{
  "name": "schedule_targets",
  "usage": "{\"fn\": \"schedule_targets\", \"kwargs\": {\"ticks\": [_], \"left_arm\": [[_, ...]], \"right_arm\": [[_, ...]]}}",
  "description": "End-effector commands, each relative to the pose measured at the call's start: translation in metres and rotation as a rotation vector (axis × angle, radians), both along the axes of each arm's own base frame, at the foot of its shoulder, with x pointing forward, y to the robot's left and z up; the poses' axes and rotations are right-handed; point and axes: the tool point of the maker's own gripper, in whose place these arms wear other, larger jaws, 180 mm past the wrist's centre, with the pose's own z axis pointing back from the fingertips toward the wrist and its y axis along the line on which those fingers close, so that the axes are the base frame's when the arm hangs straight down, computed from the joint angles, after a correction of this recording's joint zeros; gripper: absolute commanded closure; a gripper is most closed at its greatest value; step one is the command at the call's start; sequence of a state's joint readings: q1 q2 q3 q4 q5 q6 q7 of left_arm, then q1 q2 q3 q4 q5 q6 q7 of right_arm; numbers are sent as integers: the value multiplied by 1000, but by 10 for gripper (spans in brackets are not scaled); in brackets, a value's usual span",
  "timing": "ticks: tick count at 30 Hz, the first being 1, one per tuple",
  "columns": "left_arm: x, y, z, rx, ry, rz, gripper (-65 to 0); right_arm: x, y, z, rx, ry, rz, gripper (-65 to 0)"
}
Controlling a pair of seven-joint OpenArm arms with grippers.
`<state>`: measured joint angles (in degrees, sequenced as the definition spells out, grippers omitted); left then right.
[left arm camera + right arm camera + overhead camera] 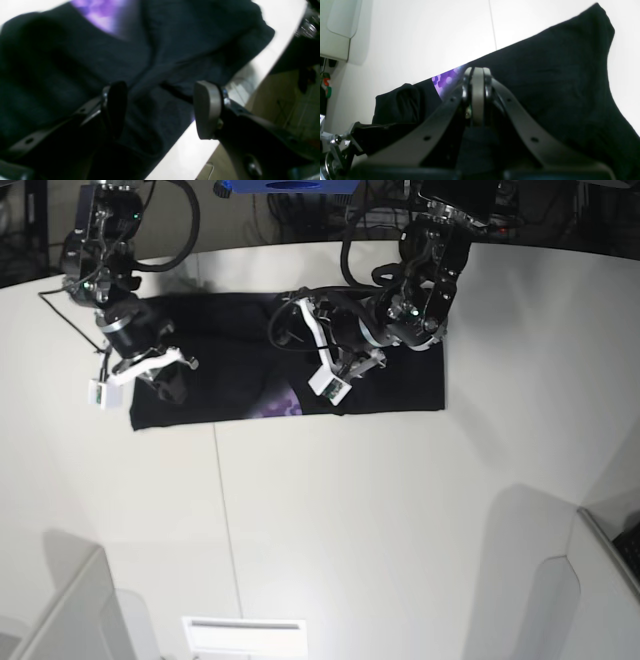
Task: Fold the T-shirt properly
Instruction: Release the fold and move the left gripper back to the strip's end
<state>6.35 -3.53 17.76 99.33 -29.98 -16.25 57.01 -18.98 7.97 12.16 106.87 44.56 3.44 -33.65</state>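
White table, black T-shirt spread along far side with purple print peeking at near edge, left gripper fingers apart over cloth, right gripper fingers pressed together at hem.

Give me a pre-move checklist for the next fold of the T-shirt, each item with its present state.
1. Left claw open above the T-shirt: ok, its fingers stand apart with nothing between them.
2. Right claw shut: ok. Whether cloth is pinched: cannot tell.
3. Shirt wholly on the table: ok in the base view.
4. Shirt flat: not ok, folds and ridges show near the left claw.
5. Purple print tucked away: not ok, a patch shows at the front edge.
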Motion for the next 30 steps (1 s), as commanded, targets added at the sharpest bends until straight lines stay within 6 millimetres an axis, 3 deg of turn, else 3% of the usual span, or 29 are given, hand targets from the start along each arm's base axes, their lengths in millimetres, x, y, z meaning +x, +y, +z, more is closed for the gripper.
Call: {"fn": "schedule_targets", "kwargs": {"ticks": [1,5,8,10,13,17,19,25,30], "left_arm": [[8,-5,12,-26,-40,-1,-397],[8,-6,15,-29,-48,-5,-395],[8,-6,36,-49,-110,-10,-380],[1,9,45,-29,-146,-4,-272],[2,44,42,9,-141,86,0],[6,108,27,84,-108,266,0],[6,142,23,130,-106,338,0],[6,208,25,206,-201,437,0],[-3,242,-2,242,-169,493,0]], "right_arm": [[7,-4,13,1,-50,-13,0],[8,-13,16,-4,-58,-39,0],[8,-30,18,1,-65,-108,0],[6,-43,19,-4,-67,-147,0],[5,-43,15,-5,-13,-114,0],[5,-64,10,13,76,-133,-360],[6,-72,10,26,102,-143,-488],[12,-83,-10,74,201,-144,-506],[14,-86,-28,97,237,-135,-506]]}}
